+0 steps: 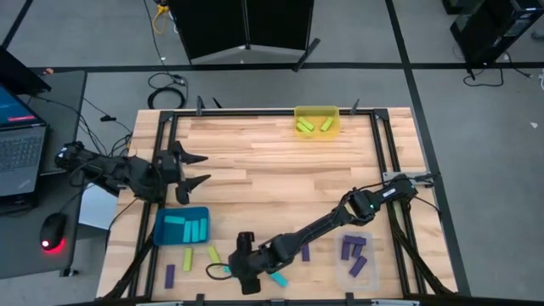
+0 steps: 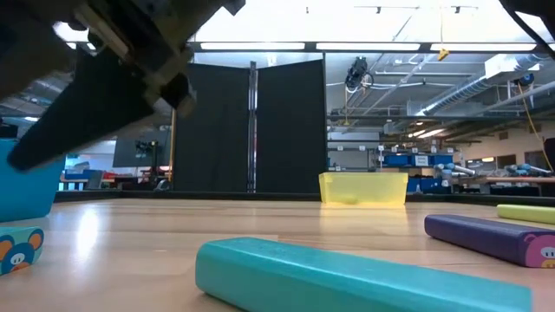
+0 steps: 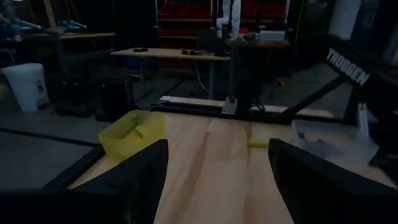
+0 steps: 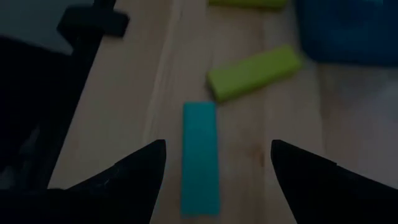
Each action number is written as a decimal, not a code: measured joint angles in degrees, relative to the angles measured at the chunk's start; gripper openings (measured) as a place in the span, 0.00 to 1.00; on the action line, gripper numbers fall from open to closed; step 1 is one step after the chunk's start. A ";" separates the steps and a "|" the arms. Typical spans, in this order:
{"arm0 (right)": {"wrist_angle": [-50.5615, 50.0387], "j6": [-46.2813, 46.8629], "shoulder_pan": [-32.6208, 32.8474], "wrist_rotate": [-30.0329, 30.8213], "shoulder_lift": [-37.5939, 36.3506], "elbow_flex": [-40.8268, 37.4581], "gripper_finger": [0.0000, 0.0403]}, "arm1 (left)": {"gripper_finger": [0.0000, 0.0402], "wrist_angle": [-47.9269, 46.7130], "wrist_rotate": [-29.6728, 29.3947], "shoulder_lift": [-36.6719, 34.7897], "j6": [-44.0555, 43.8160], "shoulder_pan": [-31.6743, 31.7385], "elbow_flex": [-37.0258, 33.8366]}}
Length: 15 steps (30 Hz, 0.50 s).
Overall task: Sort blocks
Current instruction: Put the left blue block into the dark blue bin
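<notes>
Cyan block (image 2: 347,279) cut off by bottom edge

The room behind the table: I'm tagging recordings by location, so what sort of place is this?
Likely a robotics lab or workshop: exposed ceiling ducts, black partition panels, workbenches beyond the wooden table.

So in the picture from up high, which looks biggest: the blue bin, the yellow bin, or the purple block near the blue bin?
Largest to smallest in the high view:
1. Teal bin
2. Yellow bin, a bit smaller, though fairly close
3. Purple block, far smaller than either bin
</notes>
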 joint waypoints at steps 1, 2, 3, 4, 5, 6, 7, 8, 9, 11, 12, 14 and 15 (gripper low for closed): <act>0.25 0.53 0.24 0.83 0.01 0.10 0.75 | 0.71 -0.04 0.43 -0.60 -0.30 0.00 0.00; 0.28 0.84 0.54 1.28 0.00 0.12 0.75 | 0.71 -0.15 1.03 -1.09 -0.69 0.00 0.00; 0.24 1.20 0.76 1.39 0.06 0.11 0.75 | 0.71 -0.27 1.35 -1.66 -1.12 0.00 0.00; 0.56 1.84 1.04 1.43 0.41 0.09 0.75 | 0.71 -0.32 1.69 -2.33 -1.30 0.00 0.00; 0.75 2.56 1.38 1.46 0.58 0.09 0.75 | 0.71 -0.36 2.07 -3.03 -1.48 0.00 0.00; 0.47 3.01 1.76 1.50 0.68 0.05 0.75 | 0.71 -0.39 2.68 -3.74 -1.65 0.00 0.00; 0.31 3.57 2.02 1.90 0.70 -0.11 0.75 | 0.71 -0.39 3.23 -4.41 -1.77 0.00 0.00; 0.45 3.87 2.43 3.17 0.70 -0.35 0.75 | 0.71 -0.38 3.68 -5.15 -1.99 -0.02 0.00; 0.49 4.05 2.73 4.38 0.70 -0.39 0.75 | 0.71 -0.40 4.38 -5.86 -2.31 -0.02 0.00; 0.78 3.98 3.25 5.96 0.70 -0.42 0.75 | 0.71 -0.42 4.91 -7.17 -2.65 -0.02 0.00; 1.17 3.98 3.38 6.02 0.70 -0.43 0.75 | 0.71 -0.42 5.06 -7.84 -2.67 -0.02 0.00; 1.34 4.34 3.38 5.98 0.70 -0.43 0.75 | 0.71 -0.65 5.13 -9.14 -2.67 -0.02 0.00; 1.13 4.67 3.38 5.98 0.70 -0.43 0.75 | 0.71 -0.88 5.14 -9.74 -2.67 -0.02 0.00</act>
